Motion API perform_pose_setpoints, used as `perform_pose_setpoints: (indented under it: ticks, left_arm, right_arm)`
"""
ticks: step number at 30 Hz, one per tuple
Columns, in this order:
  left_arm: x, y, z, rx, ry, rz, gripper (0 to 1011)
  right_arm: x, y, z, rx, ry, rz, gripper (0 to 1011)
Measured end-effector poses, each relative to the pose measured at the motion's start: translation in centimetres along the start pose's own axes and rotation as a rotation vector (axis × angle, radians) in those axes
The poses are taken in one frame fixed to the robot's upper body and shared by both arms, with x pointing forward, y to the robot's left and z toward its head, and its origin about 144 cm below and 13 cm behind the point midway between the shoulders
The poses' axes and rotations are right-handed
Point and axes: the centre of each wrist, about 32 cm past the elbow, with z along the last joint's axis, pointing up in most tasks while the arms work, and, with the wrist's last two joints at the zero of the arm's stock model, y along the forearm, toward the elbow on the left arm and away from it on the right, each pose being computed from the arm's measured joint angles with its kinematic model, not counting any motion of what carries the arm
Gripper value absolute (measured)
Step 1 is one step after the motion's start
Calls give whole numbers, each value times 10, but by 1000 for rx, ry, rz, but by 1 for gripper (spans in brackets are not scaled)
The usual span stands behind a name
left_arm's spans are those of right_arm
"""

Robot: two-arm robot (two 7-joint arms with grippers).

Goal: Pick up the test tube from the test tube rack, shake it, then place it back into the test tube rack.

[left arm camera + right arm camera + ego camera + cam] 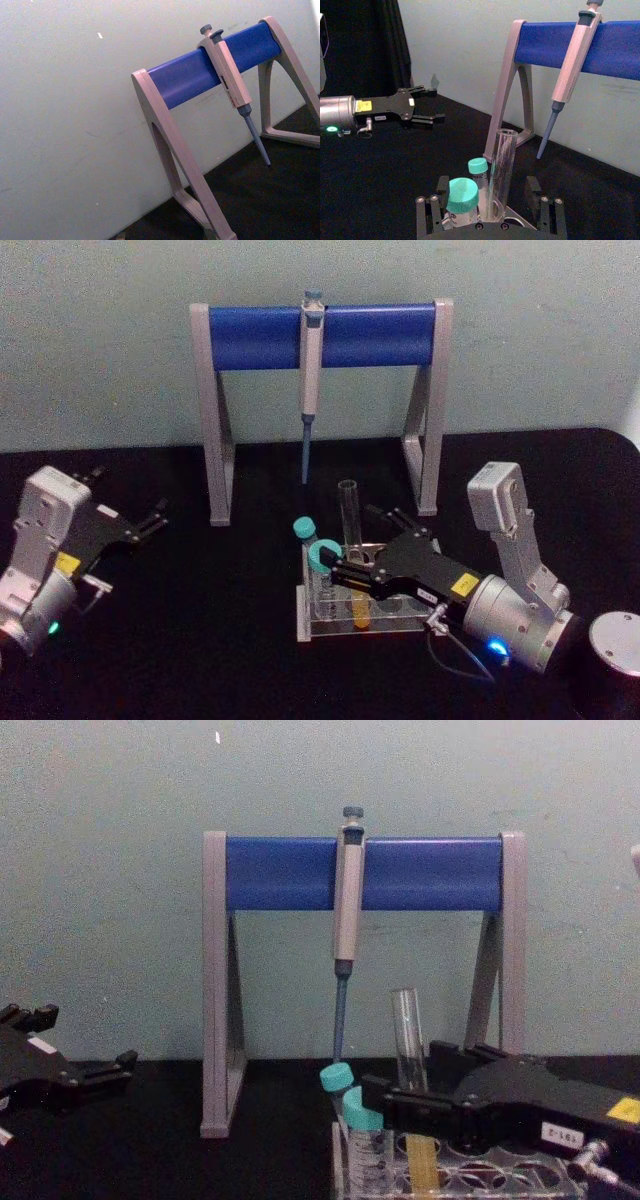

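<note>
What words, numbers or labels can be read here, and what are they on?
Nothing reads with certainty.
White tag on the right hand: upside down, perhaps "181-2", blurred.
Yellow sticker on the right hand: too small.
Yellow label on the left hand: too small.
Red-marked strip on the pipette: blurred.
Paper label on a teal-capped tube: blurred.
</note>
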Motion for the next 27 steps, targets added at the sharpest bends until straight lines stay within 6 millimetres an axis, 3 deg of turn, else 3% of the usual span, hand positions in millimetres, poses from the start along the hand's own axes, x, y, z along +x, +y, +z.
perform_pose_setpoints:
  ticks: [2,12,27]
  left_arm:
    - [0,0,0,0,0,0,1001]
    - [0,0,0,0,0,0,1001]
    - [0,0,0,0,0,0,1001]
  right_arm:
    - [0,0,0,0,0,0,1000]
    - [1,0,3,16,-9,5,1000]
    - [10,-11,53,224,-182,-62,1000]
